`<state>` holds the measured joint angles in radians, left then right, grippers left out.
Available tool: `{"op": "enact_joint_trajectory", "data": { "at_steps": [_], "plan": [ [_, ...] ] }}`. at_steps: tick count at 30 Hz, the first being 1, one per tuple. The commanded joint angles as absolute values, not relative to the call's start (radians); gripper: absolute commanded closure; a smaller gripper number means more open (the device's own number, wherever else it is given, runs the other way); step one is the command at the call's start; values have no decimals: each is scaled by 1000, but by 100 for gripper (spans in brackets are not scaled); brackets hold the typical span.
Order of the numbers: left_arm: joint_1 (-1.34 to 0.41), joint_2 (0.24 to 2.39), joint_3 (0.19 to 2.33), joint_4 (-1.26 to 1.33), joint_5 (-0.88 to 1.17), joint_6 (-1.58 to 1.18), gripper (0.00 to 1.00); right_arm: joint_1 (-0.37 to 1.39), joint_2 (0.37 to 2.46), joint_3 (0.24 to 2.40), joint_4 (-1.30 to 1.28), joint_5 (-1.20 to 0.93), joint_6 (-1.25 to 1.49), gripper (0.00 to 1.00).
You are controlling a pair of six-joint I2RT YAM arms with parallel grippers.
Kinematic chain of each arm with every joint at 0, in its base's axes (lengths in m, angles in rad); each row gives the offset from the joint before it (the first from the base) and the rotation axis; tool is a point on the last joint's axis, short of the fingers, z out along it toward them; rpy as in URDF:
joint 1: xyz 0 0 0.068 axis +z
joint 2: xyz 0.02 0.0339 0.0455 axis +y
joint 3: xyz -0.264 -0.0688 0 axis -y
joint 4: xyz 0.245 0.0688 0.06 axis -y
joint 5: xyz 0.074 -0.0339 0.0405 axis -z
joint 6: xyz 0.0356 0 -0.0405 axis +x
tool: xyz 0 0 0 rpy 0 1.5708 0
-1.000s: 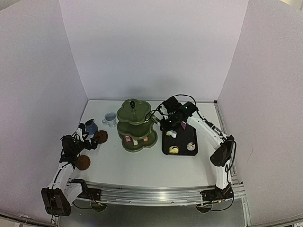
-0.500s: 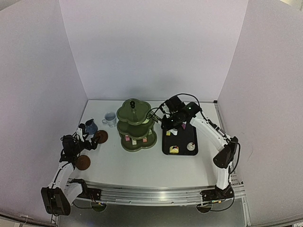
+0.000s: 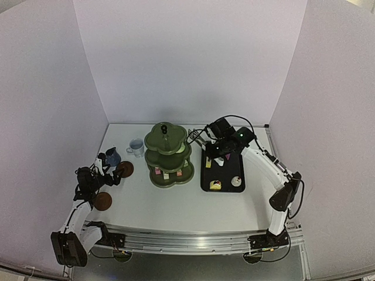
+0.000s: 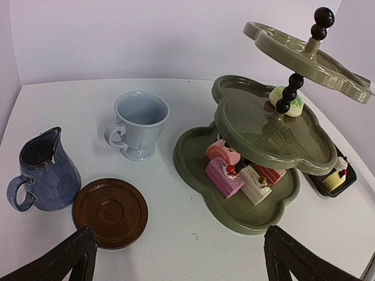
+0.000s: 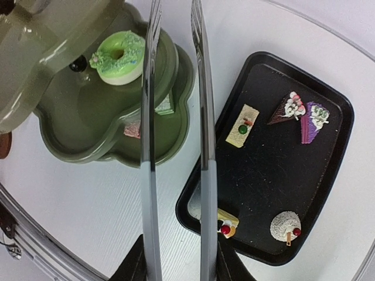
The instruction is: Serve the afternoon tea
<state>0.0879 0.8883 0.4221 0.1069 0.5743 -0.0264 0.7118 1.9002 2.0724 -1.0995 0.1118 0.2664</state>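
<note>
Well, tongs point(image 5: 147, 146) hung over stand point(image 5: 82, 146) and tray point(image 5: 275, 175).
I saw my right gripper point(image 5: 180, 266) clamped on the tongs, tips apart; my left gripper point(image 4: 181, 252) gaped wide by the saucer point(image 4: 110, 212).

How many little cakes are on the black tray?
5: cream slice, chocolate wedge and purple wedge at one end; white dome and yellow cake at the other, the yellow partly behind the tongs, which may hide more.

The right end effector point(image 3: 220, 151) has shifted right, away from the stand point(image 3: 167, 140).
</note>
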Motion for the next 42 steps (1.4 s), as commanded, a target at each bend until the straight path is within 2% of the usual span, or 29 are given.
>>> {"op": "enact_joint_trajectory", "data": {
  "at_steps": [1, 11, 20, 29, 42],
  "plan": [
    [87, 890, 433, 147, 588, -36, 1, 689, 1786, 2011, -1060, 266, 354, 69],
    [87, 890, 430, 146, 588, -33, 1, 638, 1684, 1764, -1072, 413, 400, 67],
    [87, 885, 425, 141, 585, -32, 1, 586, 1705, 1564, -1037, 357, 407, 67],
    [87, 878, 423, 139, 578, -32, 1, 563, 1780, 1496, -968, 284, 397, 66],
    [87, 879, 429, 134, 572, -29, 1, 539, 1847, 1497, -960, 313, 433, 67]
  ]
}}
